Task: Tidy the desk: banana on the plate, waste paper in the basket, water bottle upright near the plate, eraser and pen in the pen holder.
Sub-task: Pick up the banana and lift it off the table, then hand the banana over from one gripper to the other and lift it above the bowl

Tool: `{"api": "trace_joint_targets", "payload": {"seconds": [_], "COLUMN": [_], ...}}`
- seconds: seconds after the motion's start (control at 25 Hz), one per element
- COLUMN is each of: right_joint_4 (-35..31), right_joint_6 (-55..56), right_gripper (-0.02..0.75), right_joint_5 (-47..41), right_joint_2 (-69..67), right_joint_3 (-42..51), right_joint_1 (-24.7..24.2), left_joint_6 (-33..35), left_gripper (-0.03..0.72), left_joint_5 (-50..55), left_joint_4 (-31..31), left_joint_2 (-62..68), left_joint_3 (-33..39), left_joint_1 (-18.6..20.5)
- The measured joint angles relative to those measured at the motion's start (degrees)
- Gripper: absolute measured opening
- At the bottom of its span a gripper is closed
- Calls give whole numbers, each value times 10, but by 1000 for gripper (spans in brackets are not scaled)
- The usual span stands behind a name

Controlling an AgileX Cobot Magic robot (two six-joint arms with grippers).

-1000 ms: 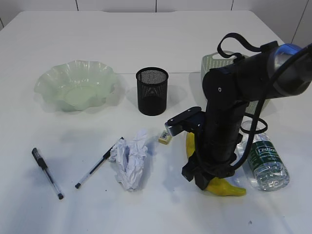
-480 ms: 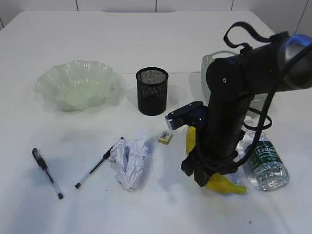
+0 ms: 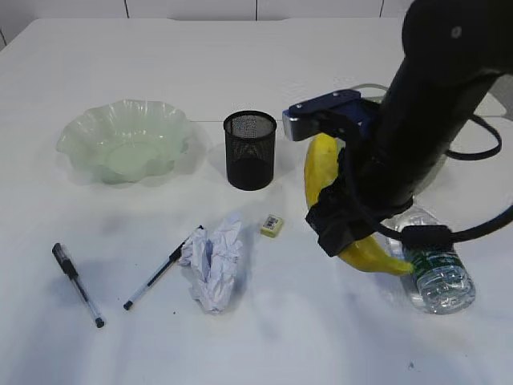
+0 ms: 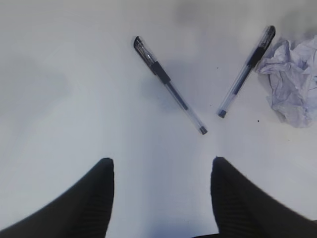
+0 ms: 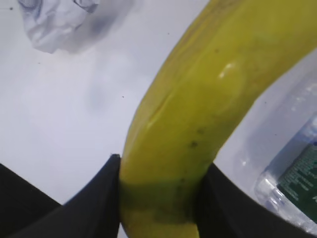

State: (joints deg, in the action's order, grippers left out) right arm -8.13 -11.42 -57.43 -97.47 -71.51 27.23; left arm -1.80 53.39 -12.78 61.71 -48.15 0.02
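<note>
My right gripper (image 3: pixel 343 227) is shut on a yellow banana (image 3: pixel 319 172) and holds it in the air above the table, between the pen holder and the bottle. In the right wrist view the banana (image 5: pixel 198 114) fills the space between the black fingers (image 5: pixel 99 198) of the gripper (image 5: pixel 161 171). The pale green wavy plate (image 3: pixel 124 144) stands at the back left. A black mesh pen holder (image 3: pixel 250 150) stands in the middle. A small eraser (image 3: pixel 272 225) and a crumpled paper (image 3: pixel 215 261) lie in front of it. My left gripper (image 4: pixel 161 163) is open and empty above the table.
A water bottle (image 3: pixel 437 277) lies on its side at the right, below the banana's tip. Two pens (image 3: pixel 78 285) (image 3: pixel 160 269) lie at the front left, also in the left wrist view (image 4: pixel 168 84) (image 4: pixel 246 72). The basket is almost hidden behind the right arm.
My right gripper has lifted the banana off the table and raised it up and back. The rest has not moved.
</note>
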Motion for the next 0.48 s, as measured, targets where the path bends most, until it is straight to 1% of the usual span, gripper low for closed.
{"api": "trace_joint_targets", "payload": {"seconds": [0.16,0.48], "right_joint_4": [-5,-35], "right_joint_6": [-1,14], "right_gripper": [307,307], "right_joint_5": [-8,-13], "right_joint_2": [49,79], "right_joint_3": [0,0], "right_joint_1": [32,126], "left_joint_6": [0,0], "left_gripper": [433,433], "left_joint_5": [0,5], "left_joint_4": [-4,-6], "left_joint_2": [0,0], "left_joint_3": [0,0], "left_joint_1": [0,-1]}}
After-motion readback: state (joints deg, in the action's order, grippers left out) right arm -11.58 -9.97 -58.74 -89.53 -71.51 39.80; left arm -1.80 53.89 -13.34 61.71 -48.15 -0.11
